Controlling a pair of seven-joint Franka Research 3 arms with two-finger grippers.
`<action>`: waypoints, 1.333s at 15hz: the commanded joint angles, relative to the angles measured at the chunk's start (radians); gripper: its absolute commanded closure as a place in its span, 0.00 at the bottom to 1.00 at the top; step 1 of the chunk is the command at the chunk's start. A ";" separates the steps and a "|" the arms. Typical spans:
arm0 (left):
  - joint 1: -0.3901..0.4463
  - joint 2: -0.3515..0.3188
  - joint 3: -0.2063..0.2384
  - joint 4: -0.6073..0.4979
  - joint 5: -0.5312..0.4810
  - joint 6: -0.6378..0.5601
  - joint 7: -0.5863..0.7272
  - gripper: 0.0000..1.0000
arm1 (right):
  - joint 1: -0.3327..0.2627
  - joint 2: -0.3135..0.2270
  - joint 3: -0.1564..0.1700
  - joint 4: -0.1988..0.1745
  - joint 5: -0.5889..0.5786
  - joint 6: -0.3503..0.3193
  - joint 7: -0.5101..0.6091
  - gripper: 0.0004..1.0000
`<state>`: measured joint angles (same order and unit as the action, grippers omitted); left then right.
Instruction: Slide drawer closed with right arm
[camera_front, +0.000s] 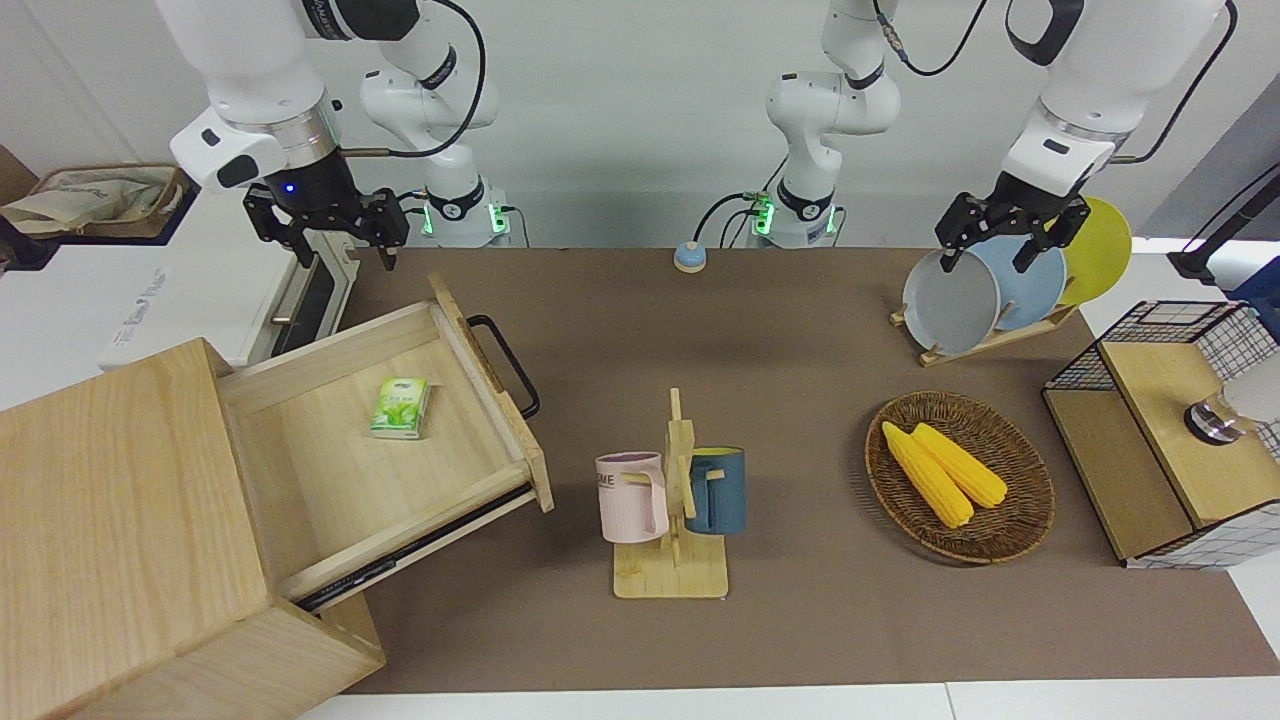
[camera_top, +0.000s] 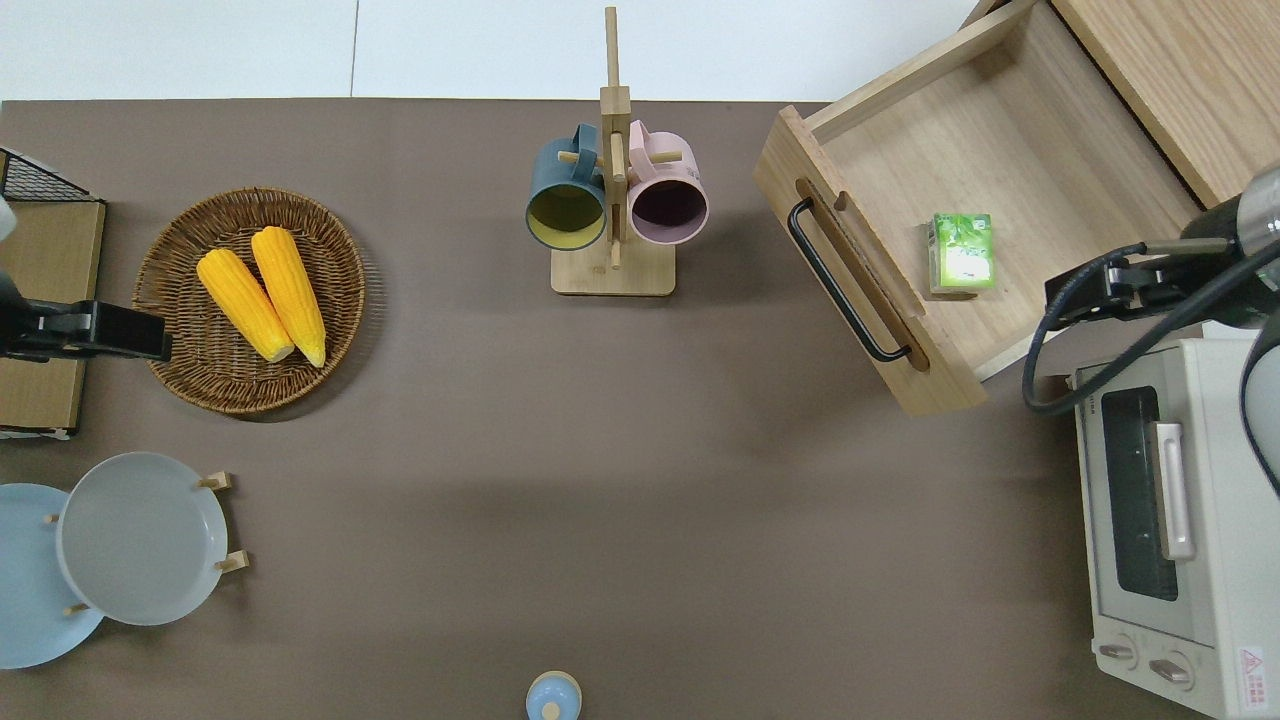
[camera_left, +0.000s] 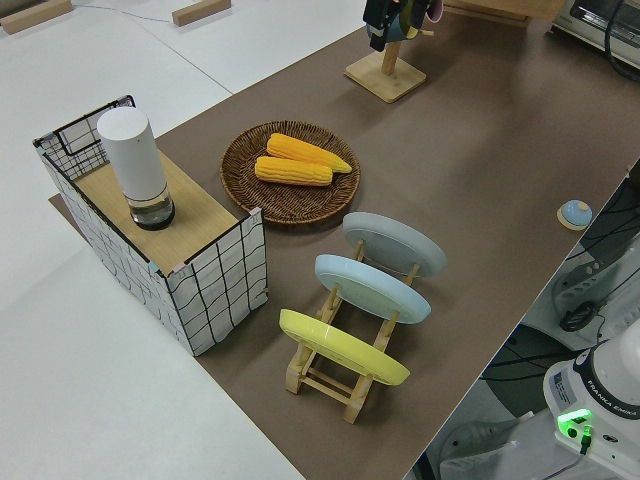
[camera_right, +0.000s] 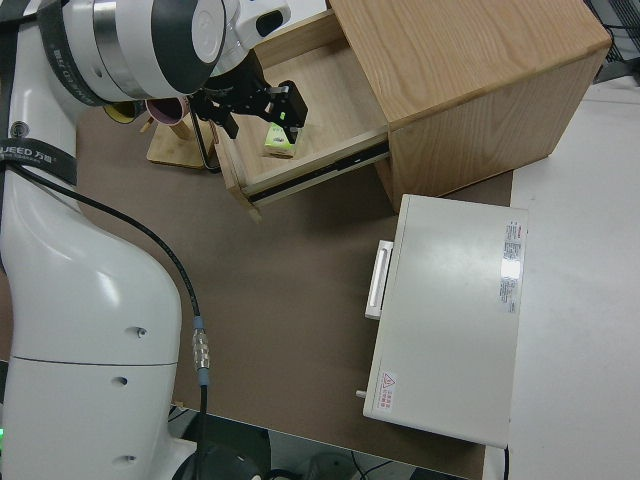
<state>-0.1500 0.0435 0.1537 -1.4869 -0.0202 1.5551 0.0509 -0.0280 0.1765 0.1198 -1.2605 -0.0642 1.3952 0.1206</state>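
Brown table mat (camera_top: 500, 430), drawer pulled out, right arm up in the air.

Drawer (camera_front: 400, 440) stands wide open at the right arm's end of the table, slid out of the big wooden box (camera_front: 110, 520); its black loop handle (camera_front: 505, 365) faces the mug rack (camera_front: 672, 500), and a small green carton (camera_front: 401, 407) lies on the drawer floor. Right gripper (camera_front: 345, 235) hangs in the air, fingers spread apart and holding nothing, over the gap between the drawer's nearer side wall and the white toaster oven (camera_top: 1170, 530), touching neither. Left arm is parked, left gripper (camera_front: 985, 248) fingers spread, holding nothing. Wicker basket (camera_front: 1010, 535) holds two corn cobs (camera_front: 945, 470).
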 joint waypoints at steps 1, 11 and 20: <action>-0.017 0.013 0.017 0.020 0.012 0.000 0.007 0.00 | -0.003 -0.011 0.001 -0.014 0.000 0.018 -0.024 0.01; -0.017 0.013 0.017 0.020 0.012 0.000 0.007 0.00 | -0.001 -0.006 0.001 -0.016 0.000 0.089 -0.021 0.02; -0.017 0.013 0.017 0.020 0.012 0.000 0.007 0.00 | -0.003 0.012 0.001 -0.017 -0.002 0.169 -0.009 0.01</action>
<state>-0.1500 0.0435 0.1537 -1.4869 -0.0202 1.5551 0.0509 -0.0277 0.1940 0.1205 -1.2638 -0.0642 1.5433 0.1170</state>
